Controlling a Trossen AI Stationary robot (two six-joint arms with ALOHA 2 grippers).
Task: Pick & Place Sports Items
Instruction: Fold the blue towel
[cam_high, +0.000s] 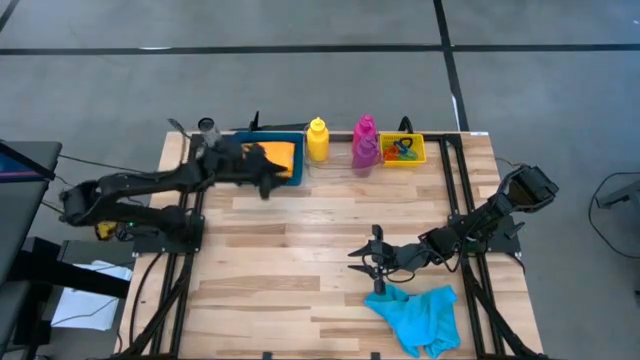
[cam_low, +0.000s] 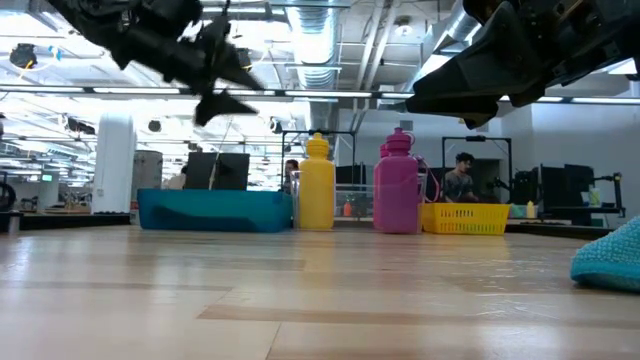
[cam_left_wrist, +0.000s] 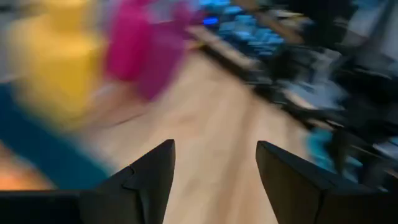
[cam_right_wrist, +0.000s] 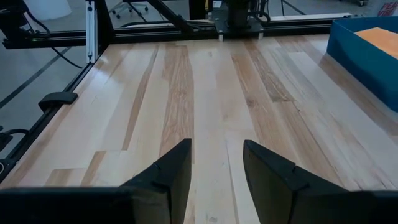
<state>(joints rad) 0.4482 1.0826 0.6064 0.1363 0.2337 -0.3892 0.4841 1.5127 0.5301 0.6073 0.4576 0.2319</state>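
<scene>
Orange cloth (cam_high: 279, 155) in tray, left gripper (cam_high: 268, 185) beside it, open, empty.

Grey floor (cam_high: 300, 25), exposed ceiling ducts (cam_low: 320, 40)

L arm reaches in from the table's left edge toward the far side, forearm stretched across, raised well above the surface in the low view. Left gripper (cam_high: 266, 185) hangs in the air w/ fingers (cam_left_wrist: 152, 171) spread apart, nothing between them. R arm comes in from the right edge, bent at the elbow, wrist angled toward the table's middle. Right gripper (cam_high: 366, 262) sits well above the wood, fingers (cam_right_wrist: 174, 168) parted w/ a bare gap, holding nothing.
</scene>
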